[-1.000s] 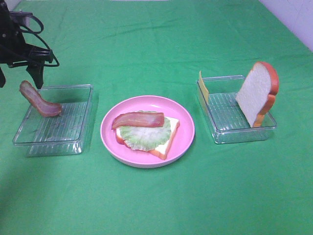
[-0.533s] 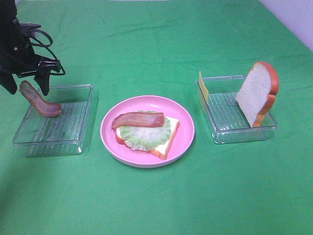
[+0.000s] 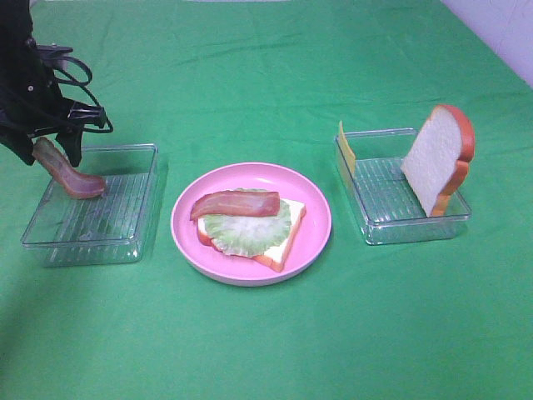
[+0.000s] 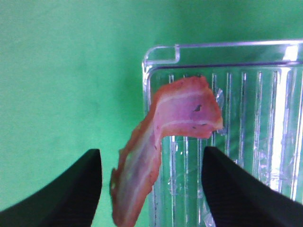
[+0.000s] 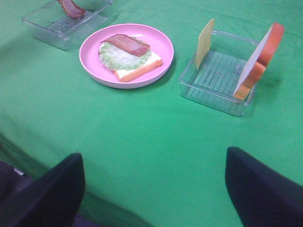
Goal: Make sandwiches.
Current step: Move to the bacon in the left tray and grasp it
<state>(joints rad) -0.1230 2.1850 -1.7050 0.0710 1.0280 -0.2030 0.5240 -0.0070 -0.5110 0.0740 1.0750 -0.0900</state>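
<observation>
On the pink plate [image 3: 321, 218] lies an open sandwich [image 3: 250, 227]: one bread slice with lettuce and a bacon strip [image 3: 236, 202] on top. A second bacon strip [image 3: 67, 172] leans on the far left corner of the left clear tray [image 3: 100, 237]. My left gripper [image 3: 46, 154] straddles its raised end. In the left wrist view the bacon [image 4: 163, 137] hangs between the open gripper [image 4: 151, 151] fingers, with gaps on both sides. My right gripper [image 5: 154, 156] is wide open and empty, hovering off the near side of the table.
The right clear tray [image 3: 391, 223] holds an upright bread slice [image 3: 437, 158] leaning on its right wall and a yellow cheese slice [image 3: 346, 148] standing at its far left corner. Green cloth [image 3: 266, 342] covers the table.
My left gripper has come down and slightly right over the tray corner, so its fingers now flank the bacon strip's raised end, and they have narrowed. Nothing else moved.
</observation>
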